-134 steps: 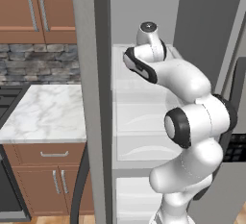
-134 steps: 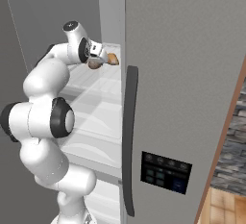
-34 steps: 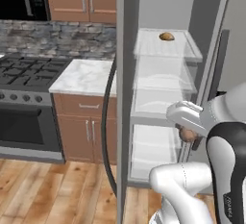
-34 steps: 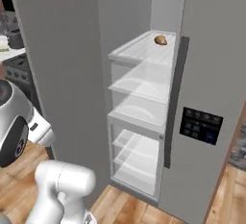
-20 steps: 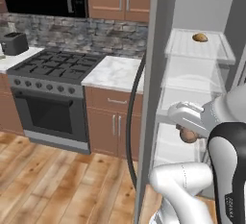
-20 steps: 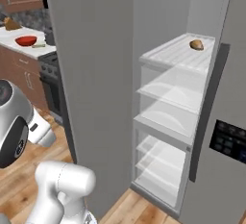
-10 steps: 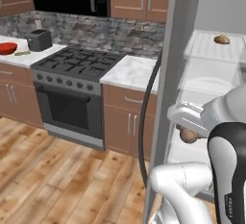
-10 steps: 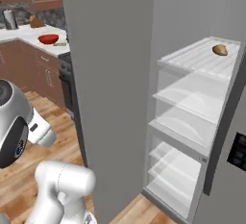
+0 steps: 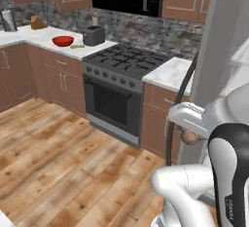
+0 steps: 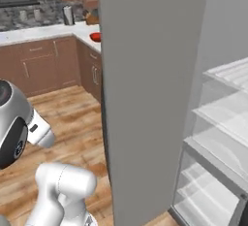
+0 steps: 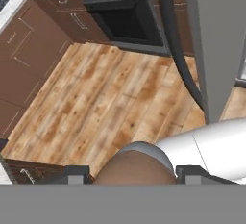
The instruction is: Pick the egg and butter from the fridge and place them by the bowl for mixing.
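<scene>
My gripper [image 9: 188,136] is shut on the egg [image 9: 190,137], a small dark brown ovoid, and holds it low beside the open fridge [image 9: 216,50]. In the hand view the egg [image 11: 134,168] sits between the two dark fingertips [image 11: 77,174]. The red bowl [image 9: 63,41] stands far off on the left counter beside a dark toaster [image 9: 94,36]. A thin olive-yellow stick, the butter [image 9: 78,46], lies on the counter just right of the bowl. In the right base view the bowl [image 10: 96,37] peeks past the fridge door [image 10: 150,74].
A black stove with an oven [image 9: 119,102] stands between the bowl's counter and the fridge. The fridge's long dark handle [image 11: 175,40] curves close to my hand. Glass shelves [image 10: 227,118] show inside the fridge. Open wood floor [image 9: 58,158] spreads to the left.
The whole view has swung left, away from the fridge's inside toward the stove and the bowl's counter: the base has moved. The egg stays held in the gripper.
</scene>
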